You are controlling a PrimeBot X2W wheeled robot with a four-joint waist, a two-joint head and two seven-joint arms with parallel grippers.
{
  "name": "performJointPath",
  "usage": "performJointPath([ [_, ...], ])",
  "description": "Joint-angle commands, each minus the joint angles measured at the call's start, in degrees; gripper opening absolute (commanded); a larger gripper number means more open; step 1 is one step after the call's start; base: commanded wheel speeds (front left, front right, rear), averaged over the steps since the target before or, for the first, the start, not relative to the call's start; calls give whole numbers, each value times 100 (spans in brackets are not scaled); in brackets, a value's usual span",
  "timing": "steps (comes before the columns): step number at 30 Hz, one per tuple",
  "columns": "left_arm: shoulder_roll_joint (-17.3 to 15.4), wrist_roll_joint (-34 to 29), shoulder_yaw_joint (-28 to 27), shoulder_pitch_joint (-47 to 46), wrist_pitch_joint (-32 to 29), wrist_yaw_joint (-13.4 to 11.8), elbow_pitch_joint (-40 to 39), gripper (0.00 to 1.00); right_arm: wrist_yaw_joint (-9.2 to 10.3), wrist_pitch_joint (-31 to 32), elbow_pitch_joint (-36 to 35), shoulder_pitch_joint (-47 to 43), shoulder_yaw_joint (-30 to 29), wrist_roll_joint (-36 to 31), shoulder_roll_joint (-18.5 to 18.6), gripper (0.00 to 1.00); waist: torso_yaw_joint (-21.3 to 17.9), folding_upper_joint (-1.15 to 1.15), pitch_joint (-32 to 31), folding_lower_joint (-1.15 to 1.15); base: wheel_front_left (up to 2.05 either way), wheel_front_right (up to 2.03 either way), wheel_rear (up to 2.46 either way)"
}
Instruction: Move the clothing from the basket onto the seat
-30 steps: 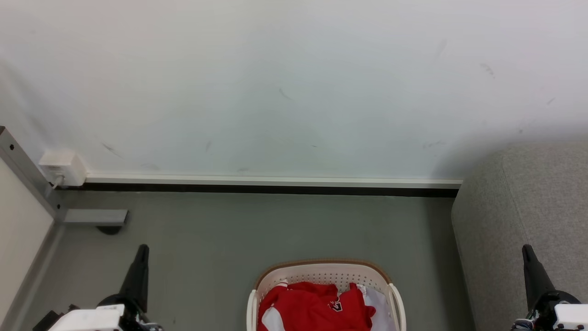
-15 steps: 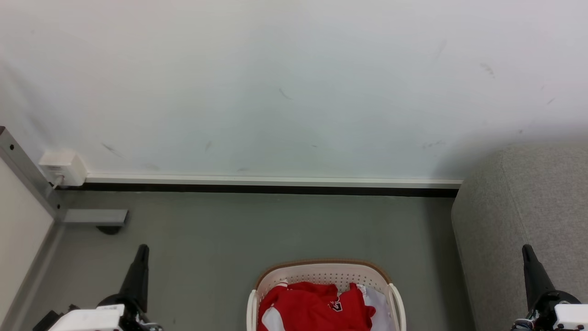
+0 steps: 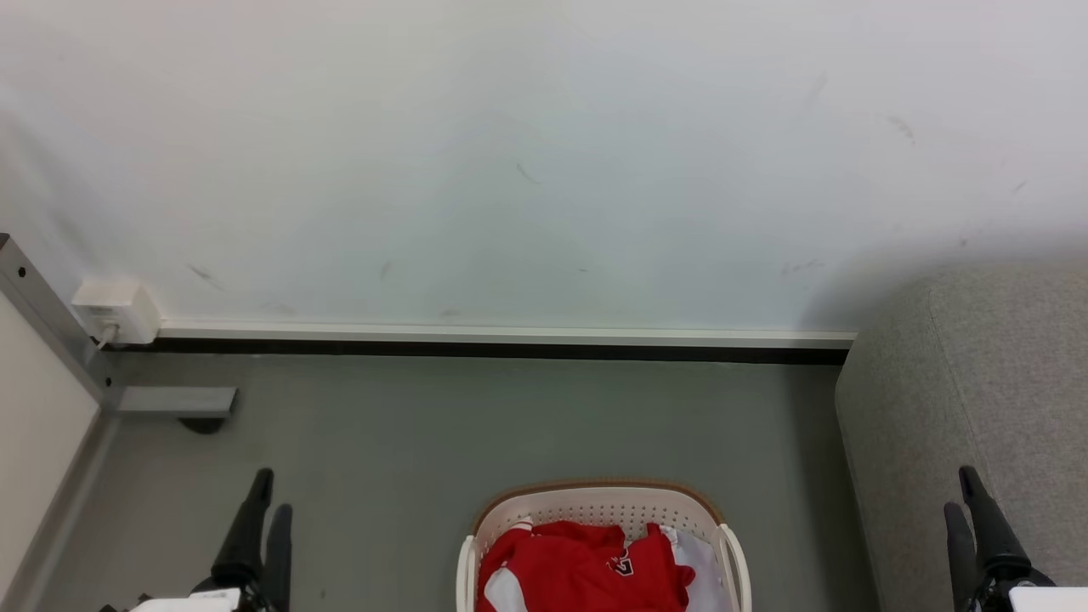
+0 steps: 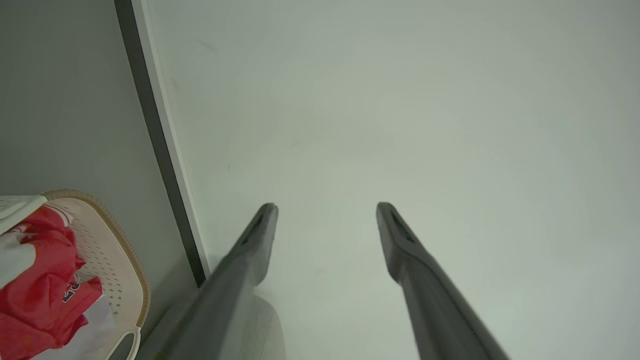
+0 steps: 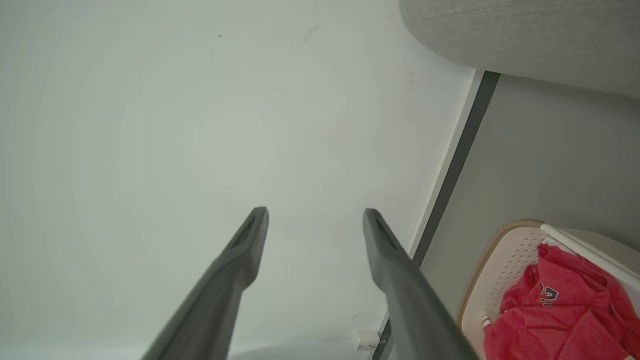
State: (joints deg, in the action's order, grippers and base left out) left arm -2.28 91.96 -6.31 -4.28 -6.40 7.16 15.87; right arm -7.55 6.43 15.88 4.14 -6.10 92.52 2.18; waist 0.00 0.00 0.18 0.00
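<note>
— While the clothing (image 3: pixel 578 565) is lying bunched up like that, where exactly is it sitting?
— It is sitting inside the basket (image 3: pixel 595 488), its red folds and white panels heaping up against the perforated wall. A small dark emblem is facing up toward the basket's right side. Something pale is showing just right of the red, inside the basket; I cannot tell what it is.
— And where is the basket standing?
— It is standing on the floor (image 3: pixel 408 425), with bare floor lying between the basket and the baseboard (image 3: pixel 510 334) behind it.
— Where is the seat (image 3: pixel 977 382) sitting?
— It is sitting right of the basket and apart from it, a strip of floor showing between the two.
— What are the grippers doing?
— The left gripper (image 3: pixel 272 493) is hanging well left of the basket, fingers standing apart and holding nothing. The right gripper (image 3: pixel 958 490) is hanging well right of the basket, over the seat's near edge in the head view, also spread wide and empty. Both are pointing toward the wall (image 3: pixel 510 170) behind the basket, and neither is touching the basket or the clothing.
— Is anything else showing?
— A white box (image 3: pixel 115 308) is sitting at the foot of the wall, far left of the basket, beside a metal post (image 3: pixel 47 319).
</note>
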Motion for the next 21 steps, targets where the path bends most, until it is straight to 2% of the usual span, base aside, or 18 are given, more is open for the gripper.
performJointPath([
  [1, -23, -3, 23, -75, 91, 11, -129, 100, 0, -85, -149, 100, 83, 6, 36, 100, 1, 0, 1, 0, 0, 0, 0],
  [13, -31, -326, 57, -24, 403, 16, -423, 100, 1, -405, -446, 160, 426, -195, 44, 100, -2, 0, -7, 0, 0, 0, 0],
  [21, -37, -1100, 67, 26, 605, 20, -658, 100, 2, -607, -656, 187, 623, -707, 58, 100, -18, 0, -25, 0, 0, 0, 0],
])
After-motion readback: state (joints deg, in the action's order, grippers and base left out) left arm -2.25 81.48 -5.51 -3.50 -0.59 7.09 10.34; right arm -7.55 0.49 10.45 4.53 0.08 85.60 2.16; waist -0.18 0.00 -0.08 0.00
